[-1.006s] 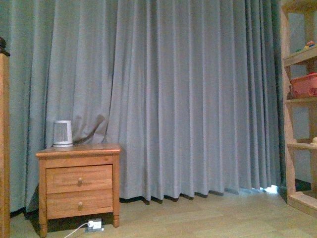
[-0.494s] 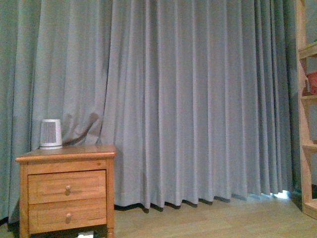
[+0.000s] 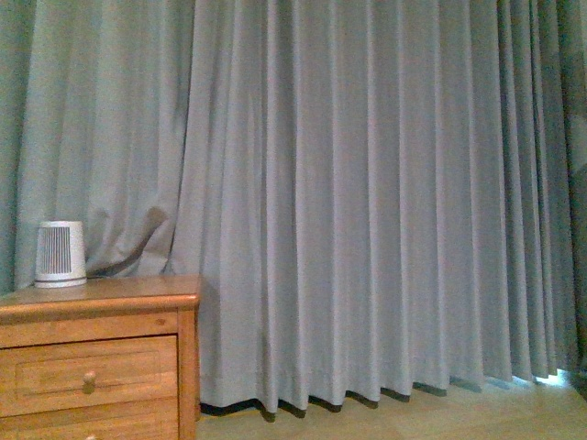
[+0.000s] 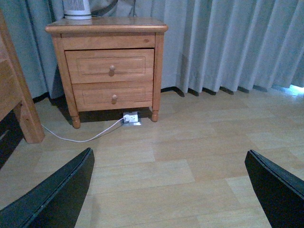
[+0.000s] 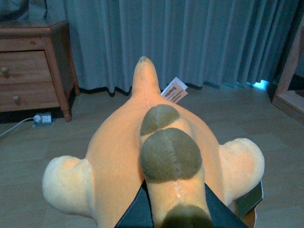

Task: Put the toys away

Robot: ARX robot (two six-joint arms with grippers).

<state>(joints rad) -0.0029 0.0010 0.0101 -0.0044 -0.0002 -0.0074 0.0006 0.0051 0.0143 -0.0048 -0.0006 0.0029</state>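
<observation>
Behind everything, a grey curtain (image 3: 367, 202) hangs to the floor, with a wooden nightstand (image 4: 109, 66) before it. The right gripper (image 5: 176, 211) clamps the orange plush toy (image 5: 156, 156), its paper tag (image 5: 174, 90) showing; the left gripper (image 4: 168, 159) gapes wide, empty.

Orange-yellow plush toy (image 5: 118, 166) with paler cream limbs and olive-brown patches — its paper tag (image 5: 174, 90) white with dark print. Plain blue-grey curtain (image 3: 367, 202). Honey-brown wooden nightstand (image 3: 101, 367); white appliance (image 3: 60, 254) with dark vertical grille stripes. Pale tan plank floor (image 4: 180, 152). Black left gripper (image 4: 169, 154).
</observation>
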